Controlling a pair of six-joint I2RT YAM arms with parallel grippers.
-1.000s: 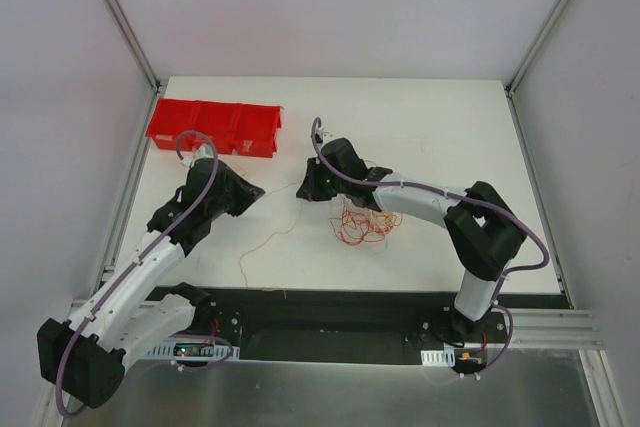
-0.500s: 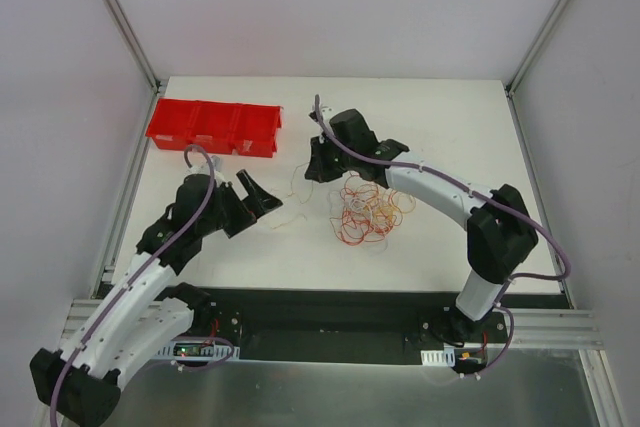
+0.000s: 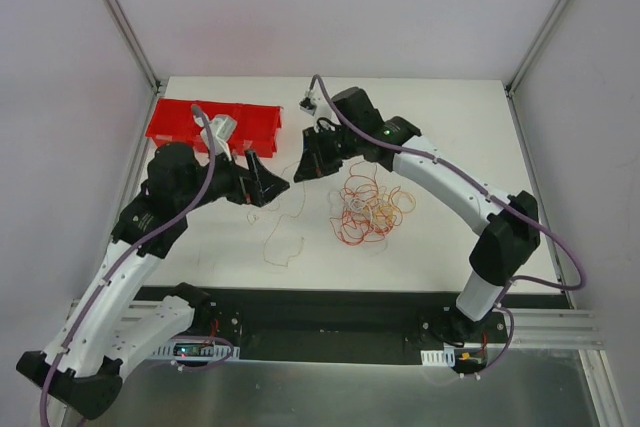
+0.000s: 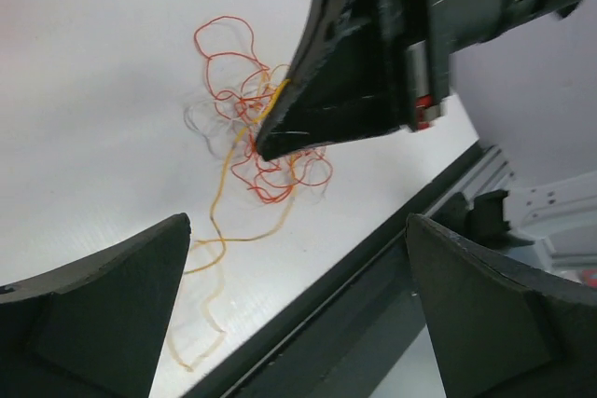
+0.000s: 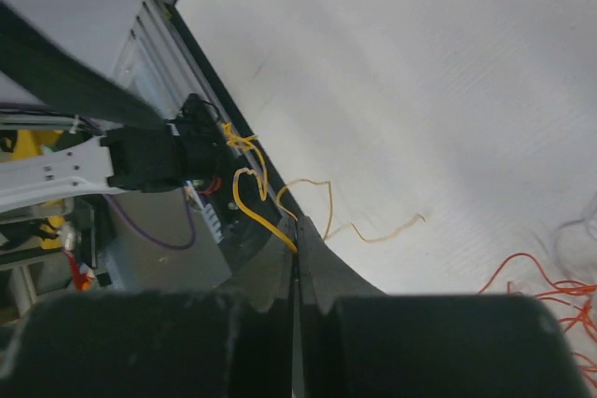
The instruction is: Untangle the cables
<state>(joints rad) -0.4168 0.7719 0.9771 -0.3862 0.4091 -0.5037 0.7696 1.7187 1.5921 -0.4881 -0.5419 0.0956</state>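
The cables (image 3: 365, 205) lie in a loose red, orange and white tangle on the white table, right of centre. My right gripper (image 3: 303, 169) hangs left of the tangle, shut on a yellow cable (image 5: 244, 195) pinched at its tips (image 5: 298, 233). That yellow strand trails down to a loop on the table (image 3: 284, 245). My left gripper (image 3: 263, 185) is open just left of the right one, with nothing between its fingers (image 4: 103, 309). In the left wrist view the tangle (image 4: 252, 137) lies behind the right gripper's tip (image 4: 280, 142).
A row of red bins (image 3: 215, 127) stands at the back left of the table. The black base rail (image 3: 330, 307) runs along the near edge. Grey walls enclose the table on both sides.
My left gripper has opened and let go of the yellow cable, then lifted toward the back right. The right gripper rose, still holding the strand, whose free end dropped onto the table.
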